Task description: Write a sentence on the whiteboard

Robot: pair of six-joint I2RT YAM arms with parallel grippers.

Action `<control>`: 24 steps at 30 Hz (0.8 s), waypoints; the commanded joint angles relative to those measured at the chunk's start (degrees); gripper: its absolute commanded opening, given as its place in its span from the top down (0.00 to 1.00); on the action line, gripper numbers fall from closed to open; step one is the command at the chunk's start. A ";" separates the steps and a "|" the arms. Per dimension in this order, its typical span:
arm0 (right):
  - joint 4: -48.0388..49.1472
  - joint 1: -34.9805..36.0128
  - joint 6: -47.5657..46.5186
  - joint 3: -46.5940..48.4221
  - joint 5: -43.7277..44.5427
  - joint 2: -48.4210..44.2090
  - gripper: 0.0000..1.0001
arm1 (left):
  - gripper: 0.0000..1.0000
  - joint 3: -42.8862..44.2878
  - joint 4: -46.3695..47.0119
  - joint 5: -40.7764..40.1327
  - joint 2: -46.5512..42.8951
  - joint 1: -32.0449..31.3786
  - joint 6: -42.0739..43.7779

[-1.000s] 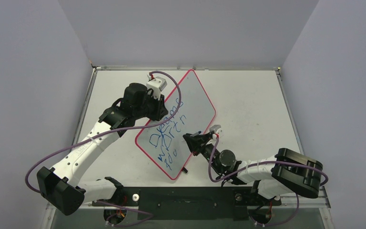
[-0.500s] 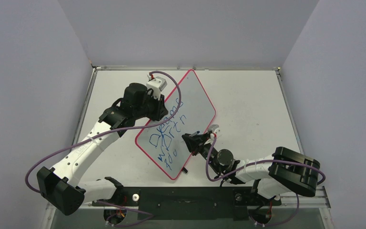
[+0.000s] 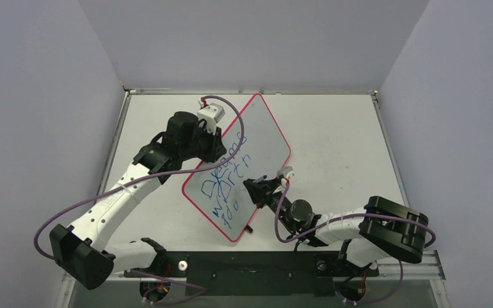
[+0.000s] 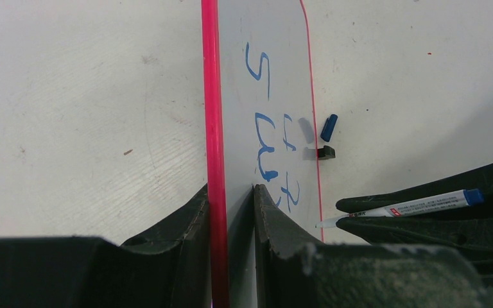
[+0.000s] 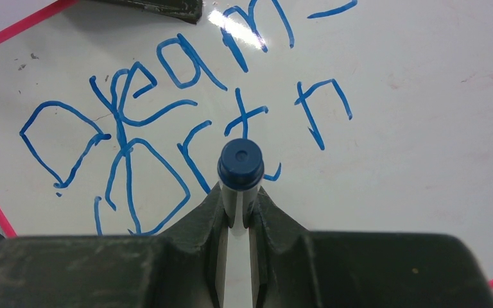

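The sentence (image 3: pixel 228 183) is blue marker scrawl in three uneven lines running down the lower half of the whiteboard (image 3: pixel 263 138). The top line opens with a big looping "D" and reads like "Dreams". The second line is rougher, and the third is short and too small for me to read. In the right wrist view the letters (image 5: pixel 135 128) fill the white surface (image 5: pixel 411 128), with the thin pink rim showing at the corners.

The board sits turned like a diamond in the middle of the pale worktop (image 3: pixel 334 128), one corner pointing at the arm bases. It does not lie flat but is raised steeply on one side.

The left claw (image 3: pixel 215 144) is at the board's upper left edge. From its own camera the claw (image 4: pixel 231 192) is clenched on the pink rim, one finger on each side of the whiteboard (image 4: pixel 276 38).

The right claw (image 3: pixel 251 187) hangs over the board's lower right edge, beside the end of the second line. It (image 5: pixel 239 192) is clamped on a white marker (image 5: pixel 239 163) whose blue end faces the camera. In the left wrist view the marker (image 4: pixel 411 206) points its tip at the board's far rim, though I cannot tell whether it touches.

A small blue cap (image 4: pixel 328 127) lies on the worktop just beside that rim, with a little black clip (image 4: pixel 324 152) next to it.
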 commanded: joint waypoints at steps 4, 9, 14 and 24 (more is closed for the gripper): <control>2.48 0.26 0.45 3.01 -2.16 2.43 1.00 | 1.00 0.55 5.65 -4.85 -0.72 0.94 5.70; 3.76 1.21 1.46 3.27 -2.33 4.71 1.00 | 1.00 0.58 5.68 -4.87 -0.74 0.94 5.70; 4.67 3.05 2.12 2.74 -1.66 5.87 1.00 | 1.00 0.58 5.71 -4.90 -0.79 0.94 5.70; 5.49 5.17 3.58 0.96 1.78 8.03 1.00 | 1.00 0.54 5.71 -4.85 -0.88 0.94 5.70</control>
